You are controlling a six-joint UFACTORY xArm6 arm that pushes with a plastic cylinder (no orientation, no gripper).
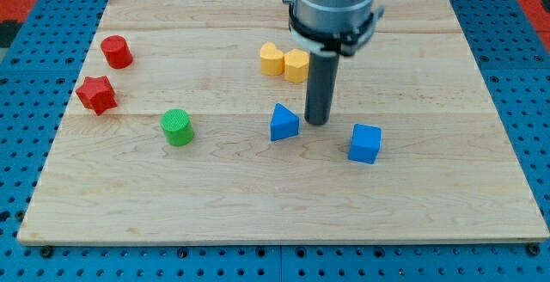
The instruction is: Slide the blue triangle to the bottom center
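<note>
Resting my tip on the board, bare and holding nothing, just right of the blue triangle; blue cube farther right.

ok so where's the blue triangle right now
The blue triangle sits near the board's middle, slightly toward the view's bottom, just left of my tip. The blue cube lies further to the view's right and the two yellow blocks above it.
</note>
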